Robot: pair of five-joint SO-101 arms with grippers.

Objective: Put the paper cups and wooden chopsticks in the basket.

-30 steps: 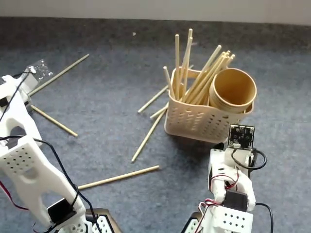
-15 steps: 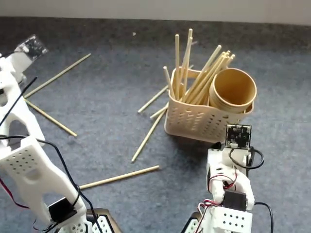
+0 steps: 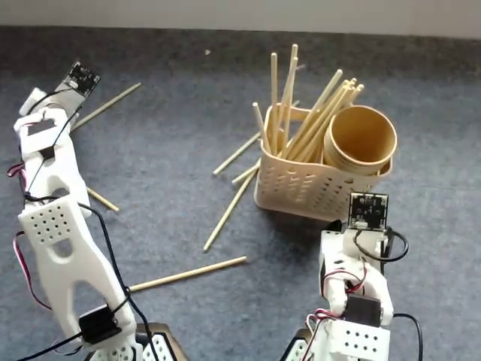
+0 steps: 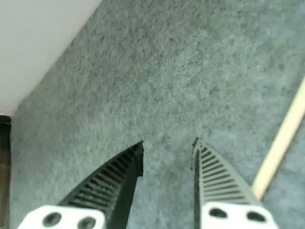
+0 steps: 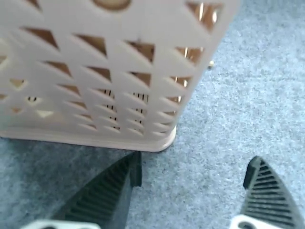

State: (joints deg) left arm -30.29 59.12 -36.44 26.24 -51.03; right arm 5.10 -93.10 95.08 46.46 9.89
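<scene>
left hand (image 4: 167, 143) spread, chopstick (image 4: 279, 143) just beside

High view: fixed, above and behind both arm bases. It looks down and forward over the grey carpet (image 3: 165, 173) to a pale strip (image 3: 225, 13) at the far edge, with the basket (image 3: 301, 188) at middle range.

Left wrist view: looks along the left gripper (image 4: 167, 143) onto the carpet from close by. The pale strip is in one corner and a chopstick (image 4: 281, 143) at the frame edge.

Right wrist view: looks past the right gripper (image 5: 194, 162), very near the base of the basket's perforated wall.

Shared: high and right wrist views both cover the basket's near wall. High and left wrist views both cover the far-left carpet by the pale strip.
</scene>
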